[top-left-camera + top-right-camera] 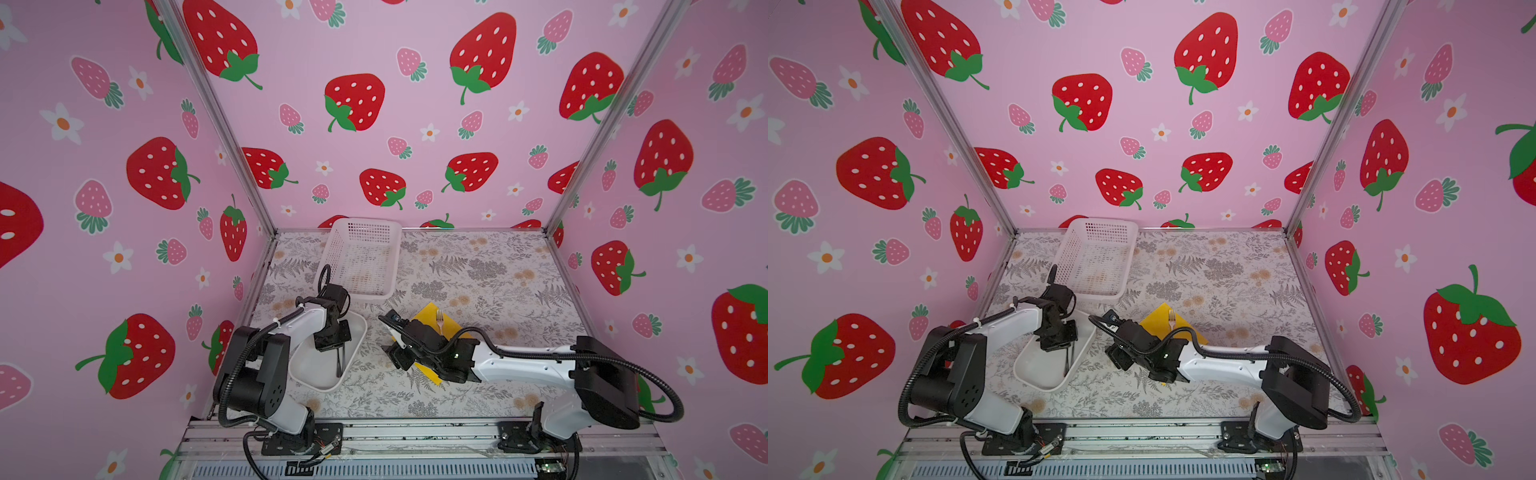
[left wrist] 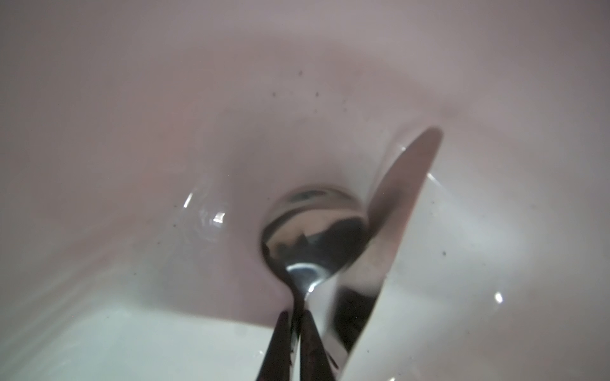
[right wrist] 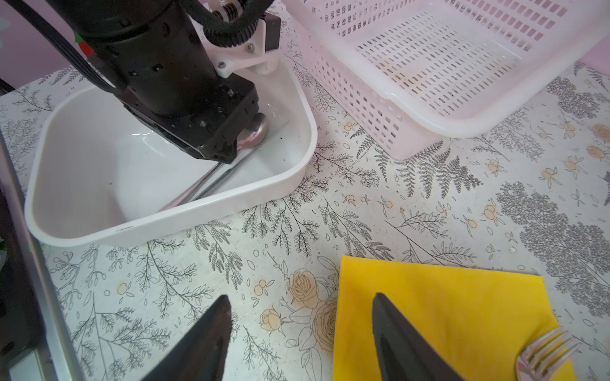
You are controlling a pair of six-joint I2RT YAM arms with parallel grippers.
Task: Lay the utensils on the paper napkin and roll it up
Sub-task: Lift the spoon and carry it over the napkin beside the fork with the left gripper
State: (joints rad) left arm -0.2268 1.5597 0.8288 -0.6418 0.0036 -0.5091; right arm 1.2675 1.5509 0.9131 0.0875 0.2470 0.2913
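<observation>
My left gripper [image 2: 297,316] reaches down into the white tray [image 3: 198,214] and is shut on the thin neck of a spoon [image 2: 313,231], whose shiny bowl rests on the tray floor. A knife [image 2: 396,214] lies beside the spoon in the tray. In both top views the left gripper [image 1: 338,353] [image 1: 1067,349] stands over the tray's back part. The yellow paper napkin [image 1: 428,316] [image 3: 445,303] lies flat on the table with a fork [image 1: 439,320] [image 3: 544,353] on it. My right gripper [image 3: 300,313] hangs open above the napkin's left edge, holding nothing.
A white perforated basket [image 1: 365,257] [image 3: 445,66] stands behind the tray, close to the back wall. The tray [image 1: 316,384] sits at the left of the floral table. Strawberry-patterned walls enclose the table on three sides.
</observation>
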